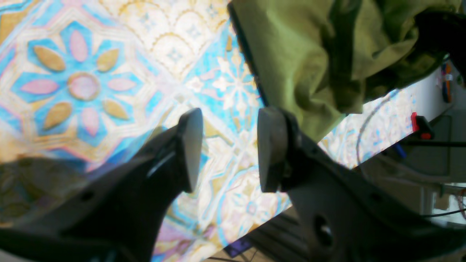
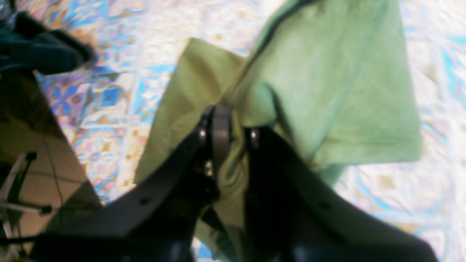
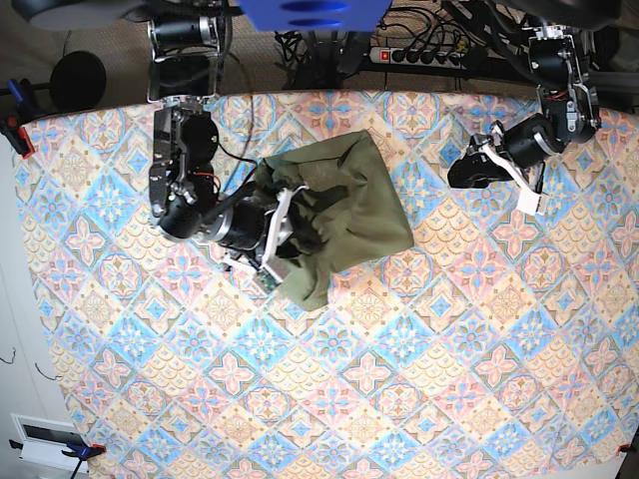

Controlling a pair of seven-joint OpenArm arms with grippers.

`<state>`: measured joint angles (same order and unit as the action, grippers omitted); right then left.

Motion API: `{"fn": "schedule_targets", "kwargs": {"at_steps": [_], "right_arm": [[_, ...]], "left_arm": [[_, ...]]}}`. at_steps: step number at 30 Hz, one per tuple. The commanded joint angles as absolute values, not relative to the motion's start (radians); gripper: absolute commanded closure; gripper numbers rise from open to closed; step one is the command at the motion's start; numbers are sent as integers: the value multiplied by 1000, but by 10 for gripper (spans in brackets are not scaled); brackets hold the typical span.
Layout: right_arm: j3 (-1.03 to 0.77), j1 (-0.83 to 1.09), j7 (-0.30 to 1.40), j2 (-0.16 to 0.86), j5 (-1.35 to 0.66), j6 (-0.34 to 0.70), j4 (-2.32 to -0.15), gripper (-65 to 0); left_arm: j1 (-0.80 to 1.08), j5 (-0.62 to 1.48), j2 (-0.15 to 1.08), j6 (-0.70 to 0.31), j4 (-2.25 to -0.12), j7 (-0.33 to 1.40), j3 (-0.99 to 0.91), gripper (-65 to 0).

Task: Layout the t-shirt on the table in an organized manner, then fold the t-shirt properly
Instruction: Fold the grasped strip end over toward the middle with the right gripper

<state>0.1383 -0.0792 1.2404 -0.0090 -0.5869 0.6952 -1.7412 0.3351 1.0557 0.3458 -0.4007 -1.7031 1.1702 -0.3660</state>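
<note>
T-shirt (image 3: 339, 215) lies bunched at the table's (image 3: 419, 399) upper middle, long axis running roughly 11 to 5 o'clock. Right gripper (image 2: 233, 138) pinched on a fold at its 8 o'clock edge. Left gripper (image 1: 229, 149) hangs partly open and empty, well apart at the shirt's 3 o'clock; the right arm is far nearer.

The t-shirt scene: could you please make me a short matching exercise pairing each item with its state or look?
Column one:
1. left tool
2. right tool
3. t-shirt
4. table

Column two:
A. crumpled, olive green
B. shut on fabric
C. open, holding nothing
D. covered in pink, blue and cream tiles

Pairs: 1-C, 2-B, 3-A, 4-D
</note>
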Motion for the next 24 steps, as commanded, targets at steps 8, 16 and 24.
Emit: {"fn": "schedule_targets", "kwargs": {"at_steps": [8, 16, 24], "right_arm": [[335, -102, 1211, -13, -605, 698, -1761, -46], [552, -104, 1110, -4, -381, 698, -1742, -245], [562, -99, 1058, 51, -369, 698, -1865, -268]], "left_arm": [[337, 1076, 331, -407, -1716, 1159, -367, -240], [332, 1076, 331, -407, -1716, 1159, -367, -240], [337, 1078, 331, -407, -1716, 1159, -367, -240]]}}
